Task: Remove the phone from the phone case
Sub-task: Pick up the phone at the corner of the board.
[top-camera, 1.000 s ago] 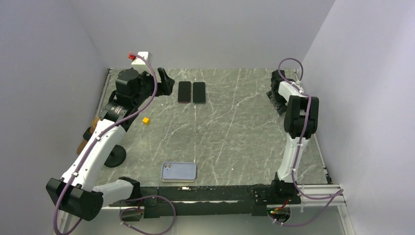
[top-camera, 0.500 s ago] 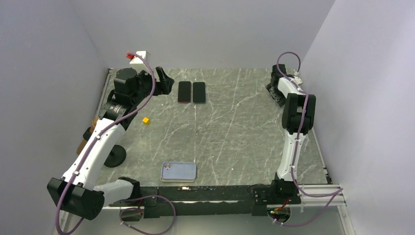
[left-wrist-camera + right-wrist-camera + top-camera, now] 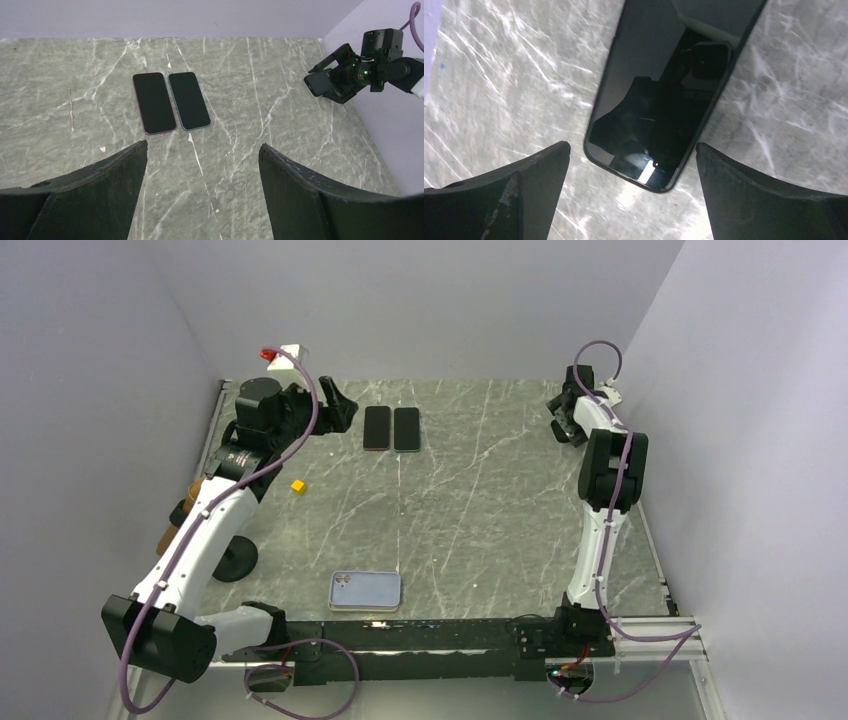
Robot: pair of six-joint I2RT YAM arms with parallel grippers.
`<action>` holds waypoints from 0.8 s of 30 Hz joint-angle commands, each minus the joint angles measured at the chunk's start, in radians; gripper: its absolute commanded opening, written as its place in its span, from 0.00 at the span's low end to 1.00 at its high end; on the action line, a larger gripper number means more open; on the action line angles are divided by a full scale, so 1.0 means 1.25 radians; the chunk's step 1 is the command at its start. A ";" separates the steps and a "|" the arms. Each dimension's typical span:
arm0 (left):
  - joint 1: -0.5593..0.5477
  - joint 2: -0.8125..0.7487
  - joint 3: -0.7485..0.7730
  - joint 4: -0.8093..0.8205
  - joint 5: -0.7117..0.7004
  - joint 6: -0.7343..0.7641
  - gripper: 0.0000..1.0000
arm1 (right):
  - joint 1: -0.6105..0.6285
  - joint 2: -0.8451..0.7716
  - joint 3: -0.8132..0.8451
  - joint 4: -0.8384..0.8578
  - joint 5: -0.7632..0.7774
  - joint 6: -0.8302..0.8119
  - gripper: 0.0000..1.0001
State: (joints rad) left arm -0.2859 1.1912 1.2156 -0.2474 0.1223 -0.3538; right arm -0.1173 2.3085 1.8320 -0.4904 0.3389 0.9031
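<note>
A light-blue phone case [image 3: 365,591] lies camera side up near the table's front edge, between the arm bases; I cannot tell if a phone is in it. My left gripper [image 3: 342,408] is open and empty at the back left; in its wrist view [image 3: 202,150] it faces a pink-edged phone [image 3: 154,102] and a green-edged phone [image 3: 189,100] lying side by side. My right gripper [image 3: 563,420] is open at the back right, above a black phone [image 3: 669,85] lying screen up, with the fingers [image 3: 539,175] apart at its near end and not touching it.
A small yellow cube [image 3: 297,485] lies left of centre. A black round base [image 3: 235,562] and a brown object [image 3: 180,520] stand at the left edge. A white box with a red part [image 3: 288,354] is the camera on my left gripper. Walls close in on three sides.
My right arm has swung farther back toward the far right corner, carrying its gripper with it. My left arm has shifted only slightly. The phones and the case have not moved.
</note>
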 commanded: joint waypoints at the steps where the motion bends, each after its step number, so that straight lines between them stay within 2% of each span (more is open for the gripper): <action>1: 0.012 0.000 0.000 0.043 0.036 -0.019 0.85 | -0.003 0.089 0.111 -0.122 0.018 0.067 1.00; 5: 0.020 0.004 -0.001 0.046 0.049 -0.027 0.85 | -0.001 0.140 0.210 -0.237 0.058 0.083 1.00; 14: 0.035 0.009 -0.003 0.056 0.086 -0.048 0.84 | 0.013 0.185 0.312 -0.328 0.114 0.030 1.00; 24: 0.040 0.008 -0.005 0.058 0.085 -0.047 0.84 | 0.021 0.256 0.390 -0.366 0.033 -0.040 1.00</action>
State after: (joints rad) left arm -0.2428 1.2068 1.2114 -0.2222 0.2127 -0.4065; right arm -0.0902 2.5504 2.2807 -0.8577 0.4568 0.8967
